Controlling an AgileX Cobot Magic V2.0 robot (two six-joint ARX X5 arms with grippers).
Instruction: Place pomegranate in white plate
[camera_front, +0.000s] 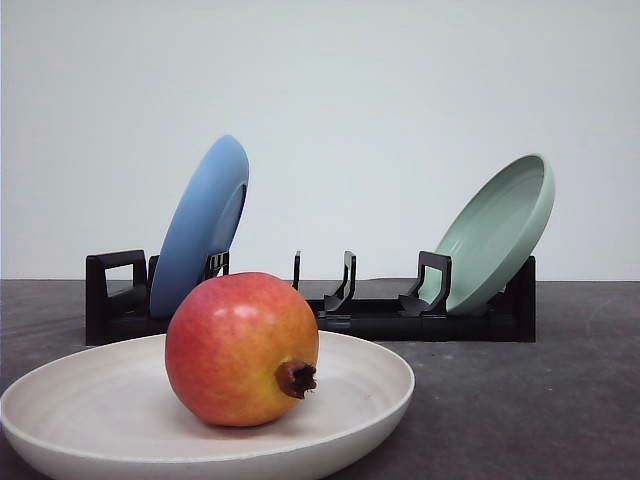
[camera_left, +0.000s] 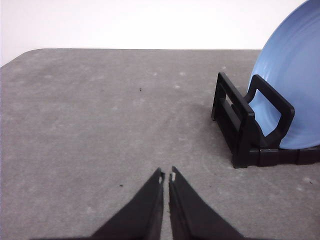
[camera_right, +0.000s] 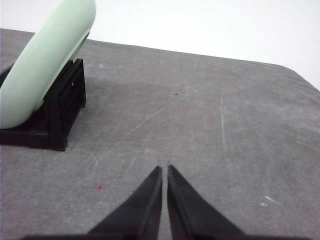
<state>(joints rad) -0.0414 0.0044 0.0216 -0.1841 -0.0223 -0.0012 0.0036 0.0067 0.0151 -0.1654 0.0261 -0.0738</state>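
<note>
**Sitting pretty: pomegranate on the white plate**

Resting right in the white plate (camera_front: 90, 405) is the pomegranate (camera_front: 241, 348), red fading to orange-yellow, its brown crown turned toward the front and a little to the right. Behind it on the grey desk (camera_front: 540, 400) stands a black rack (camera_front: 330, 310), with a blue plate (camera_front: 200, 225) leaning in its left end and a pale green plate (camera_front: 500, 230) leaning in its right end.

Over to the left gripper (camera_left: 166, 176): fingertips pinched together, holding nothing, low over bare desk, with the rack's end and the blue plate ahead and off to its right. The right gripper (camera_right: 164, 170) looks the same, tips closed and empty, the green plate and rack end ahead to its left.
</note>
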